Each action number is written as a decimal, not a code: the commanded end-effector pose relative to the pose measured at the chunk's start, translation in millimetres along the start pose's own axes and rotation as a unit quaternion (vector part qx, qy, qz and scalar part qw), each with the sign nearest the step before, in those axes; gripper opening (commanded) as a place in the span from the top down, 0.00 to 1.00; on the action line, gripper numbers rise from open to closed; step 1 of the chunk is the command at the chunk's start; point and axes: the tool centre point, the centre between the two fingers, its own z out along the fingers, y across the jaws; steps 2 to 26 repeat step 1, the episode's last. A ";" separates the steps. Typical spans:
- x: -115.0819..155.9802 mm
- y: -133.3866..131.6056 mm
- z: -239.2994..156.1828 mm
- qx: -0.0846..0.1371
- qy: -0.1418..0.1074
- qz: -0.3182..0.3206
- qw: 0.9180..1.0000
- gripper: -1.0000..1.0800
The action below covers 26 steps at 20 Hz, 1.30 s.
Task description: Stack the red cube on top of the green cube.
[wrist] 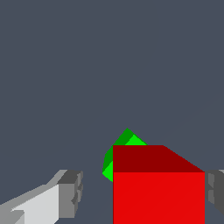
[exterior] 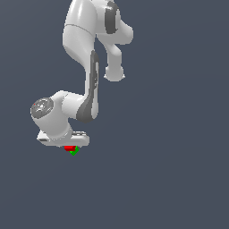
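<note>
The white Panda arm [exterior: 85, 67] fills the upper part of the exterior view, bending down from twelve o'clock to a wrist at about eight o'clock of centre. Its gripper [wrist: 144, 192] hangs low over the dark grey floor [exterior: 170, 179]. In the wrist view the jaws stand apart: one grey finger [wrist: 70, 192] is clear of the red cube [wrist: 158, 197], with floor showing between them, while the other finger [wrist: 216, 192] sits just beside the cube's far side; whether it touches cannot be told. The green cube [wrist: 126, 139] peeks out behind the red one, corner-on. In the exterior view both cubes sit under the hand, green at about four o'clock of red, seemingly touching.
</note>
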 end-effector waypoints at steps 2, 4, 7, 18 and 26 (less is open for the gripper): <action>0.0 0.0 0.0 0.000 0.000 0.000 1.000 0.04; 0.0 0.0 0.0 0.000 0.000 0.000 1.000 0.04; 0.0 0.0 0.0 0.000 0.000 0.000 1.000 0.04; 0.0 0.0 0.0 0.000 0.000 0.000 1.000 0.04; 0.0 0.0 0.0 0.000 0.000 0.000 1.000 0.04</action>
